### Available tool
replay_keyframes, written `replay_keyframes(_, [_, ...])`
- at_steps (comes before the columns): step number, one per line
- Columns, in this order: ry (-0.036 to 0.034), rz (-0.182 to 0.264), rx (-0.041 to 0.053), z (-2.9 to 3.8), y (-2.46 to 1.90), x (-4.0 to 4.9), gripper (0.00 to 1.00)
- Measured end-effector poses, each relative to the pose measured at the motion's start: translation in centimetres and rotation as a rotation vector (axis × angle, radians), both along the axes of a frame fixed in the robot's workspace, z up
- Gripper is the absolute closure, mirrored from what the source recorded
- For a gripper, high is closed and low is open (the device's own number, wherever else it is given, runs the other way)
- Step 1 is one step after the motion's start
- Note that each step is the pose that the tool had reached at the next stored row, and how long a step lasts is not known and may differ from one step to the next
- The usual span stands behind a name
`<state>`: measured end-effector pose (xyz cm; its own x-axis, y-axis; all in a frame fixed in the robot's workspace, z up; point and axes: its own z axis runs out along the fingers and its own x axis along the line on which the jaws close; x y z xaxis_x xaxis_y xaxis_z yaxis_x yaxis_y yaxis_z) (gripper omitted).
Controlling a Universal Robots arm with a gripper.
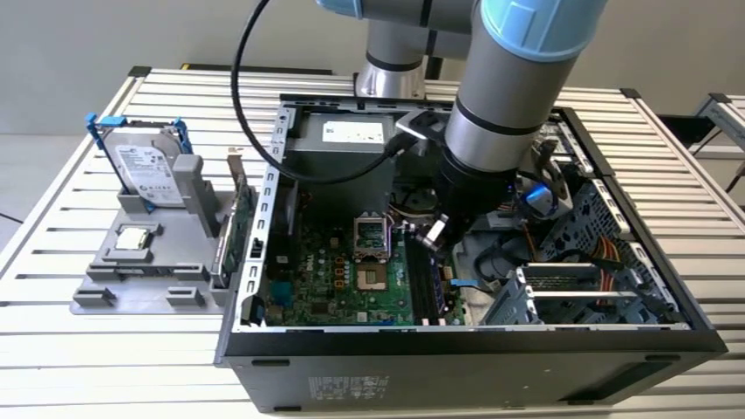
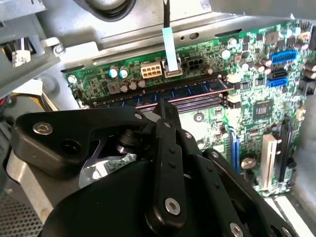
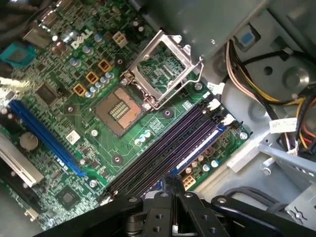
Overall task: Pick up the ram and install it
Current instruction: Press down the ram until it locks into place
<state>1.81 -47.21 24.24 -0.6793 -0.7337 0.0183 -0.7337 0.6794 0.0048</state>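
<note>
Ram [image 2: 197, 89] is sitting in the memory slot [image 3: 163, 148] nearest the board's edge. It is probably light, stiff and fragile, best held by its long edges. Gripper [image 3: 174, 181] is hovering close above, claw pressed together.

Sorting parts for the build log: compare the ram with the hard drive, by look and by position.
The ram is a slim blue-green stick; the hard drive is a much bulkier silver block with blue rails. The ram sits edge-on on the motherboard inside the case, beneath the tool; the hard drive stands upright in a grey stand outside the case, on the exterior view's left. Both are rectangular.
</note>
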Motion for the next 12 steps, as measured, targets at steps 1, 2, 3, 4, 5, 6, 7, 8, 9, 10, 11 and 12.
replay_keyframes(1, [0.0000,0.014,0.0000,0.00,0.00,0.00,1.00])
replay_keyframes(2, [0.0001,0.028,0.0000,0.00,0.01,0.00,1.00])
replay_keyframes(3, [0.0001,0.042,0.0000,0.00,0.01,0.00,1.00])
replay_keyframes(4, [0.0001,0.056,0.0000,0.00,0.01,0.00,1.00])
replay_keyframes(5, [0.0001,0.070,0.0000,0.00,0.01,0.00,1.00])
replay_keyframes(6, [0.0001,0.085,0.0000,0.00,0.01,0.00,1.00])
replay_keyframes(7, [0.0001,0.099,0.0000,0.00,0.01,0.00,1.00])
replay_keyframes(8, [0.0001,0.113,0.0000,0.00,0.01,0.00,1.00])
replay_keyframes(9, [0.0001,0.128,0.0000,0.00,0.02,0.00,1.00])
replay_keyframes(10, [0.0001,0.142,0.0000,0.00,0.02,0.00,1.00])
replay_keyframes(11, [0.0001,0.158,0.0000,0.00,0.02,0.00,1.00])
replay_keyframes(12, [0.0002,0.173,-0.0001,0.00,0.02,0.00,1.00])
